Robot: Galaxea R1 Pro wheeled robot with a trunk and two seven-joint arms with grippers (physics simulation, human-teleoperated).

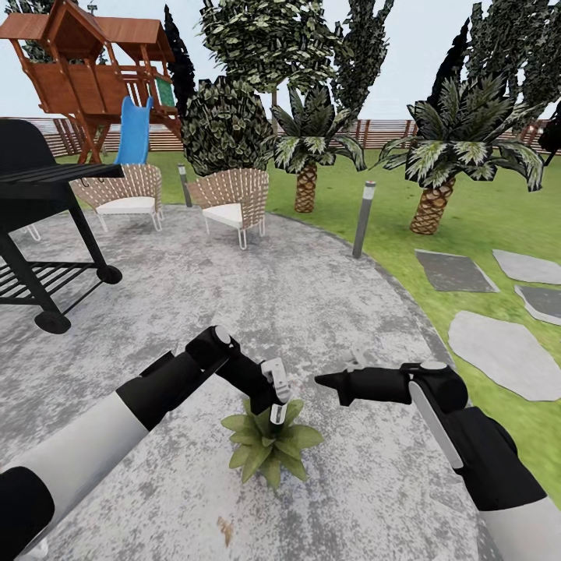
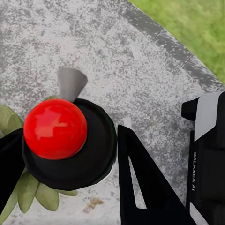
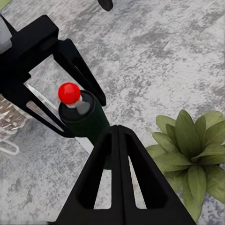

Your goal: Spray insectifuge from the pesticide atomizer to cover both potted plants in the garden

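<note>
My left gripper (image 1: 277,399) is shut on the pesticide atomizer (image 3: 88,123), a dark green bottle with a black cap (image 2: 84,159), a red ball on top and a grey nozzle. It holds the bottle upright just above one potted plant (image 1: 269,446), a rosette of pointed green leaves on the stone patio (image 1: 312,296); its pot is hidden under the leaves. In the right wrist view the left gripper's black fingers (image 3: 77,70) bracket the bottle, with the plant (image 3: 190,157) beside it. My right gripper (image 1: 321,380) is shut and empty, pointing at the bottle from close by.
A black grill (image 1: 39,202) stands at the left. Two wicker chairs (image 1: 125,195) (image 1: 234,199) sit at the patio's far side. Grey bollard lamps (image 1: 363,218) (image 1: 184,183) mark the edge. Palms (image 1: 305,156) (image 1: 440,164) and stepping stones (image 1: 499,343) are on the lawn to the right.
</note>
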